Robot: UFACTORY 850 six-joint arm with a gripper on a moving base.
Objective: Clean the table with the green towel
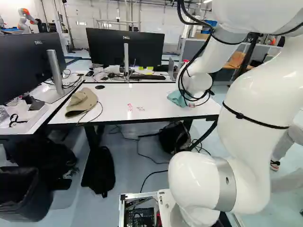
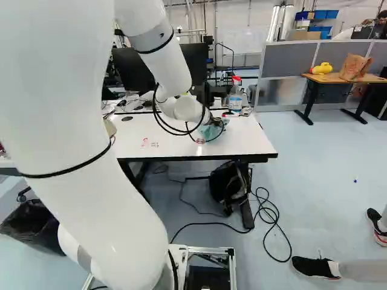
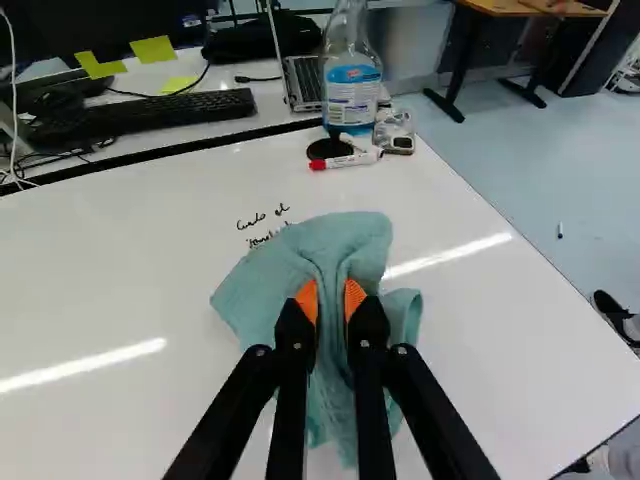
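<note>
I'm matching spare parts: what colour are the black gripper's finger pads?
Orange. The pads show best in the wrist view, gripping the green towel.

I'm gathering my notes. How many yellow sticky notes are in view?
3: one note and another note at the lower edge of the monitor, a third note beyond the keyboard. Others may be hidden.

From where I stand this looks like a robotics lab with office desks in it. A big white robot arm (image 1: pixel 255 90) rises beside the white worktop (image 1: pixel 161 97) — and another robot (image 1: pixel 23 21), white and orange, stands at the far left of the left base view. Around them I see black monitors (image 1: pixel 106 47), a keyboard (image 3: pixel 150 115), a laptop (image 3: pixel 306 82), cables (image 2: pixel 208 223) trailing over the smooth pale floor (image 2: pixel 320 181) — and grey partitions (image 2: pixel 284 63) dividing the room.
</note>
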